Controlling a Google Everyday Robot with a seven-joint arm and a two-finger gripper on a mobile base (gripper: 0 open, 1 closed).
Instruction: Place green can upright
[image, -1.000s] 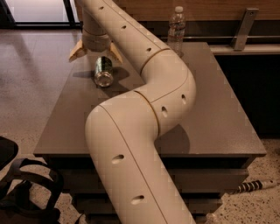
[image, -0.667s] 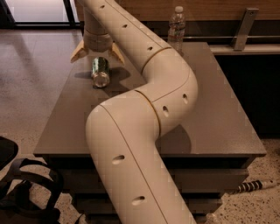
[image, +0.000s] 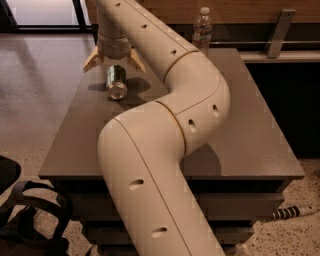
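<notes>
The green can (image: 116, 82) lies on its side on the grey table (image: 80, 130), near the back left corner, with a silver end facing me. My gripper (image: 114, 64) hangs just above the can's far end. Its two tan fingers (image: 91, 60) are spread wide to either side of the can and do not touch it. The gripper is open and empty.
A clear plastic water bottle (image: 202, 29) stands upright at the table's back edge, right of the arm. My white arm (image: 165, 130) crosses the middle of the table. A metal bracket (image: 279, 31) stands on a ledge behind right. Black chair parts (image: 20, 210) sit at lower left.
The gripper has lifted slightly away from the can, and the can stays lying on the table. The arm has barely shifted.
</notes>
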